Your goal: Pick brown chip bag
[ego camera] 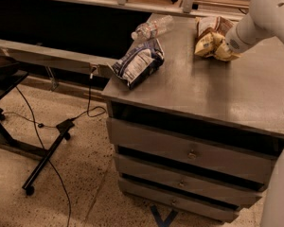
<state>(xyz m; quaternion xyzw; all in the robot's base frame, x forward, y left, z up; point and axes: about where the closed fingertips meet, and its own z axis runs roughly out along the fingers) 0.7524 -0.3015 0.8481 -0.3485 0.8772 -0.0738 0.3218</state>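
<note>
At far side of flat grey metal cabinet top (pixel 227 93): small crinkly brown-and-cream chip bag (pixel 207 36), with white arm's gripper (pixel 221 50) touching its near right side. Further left: crumpled blue-and-white bag (pixel 138 63); just beyond, clear plastic bottle (pixel 151 28) lying flat. Below, 3 drawers (pixel 189 152).
</note>
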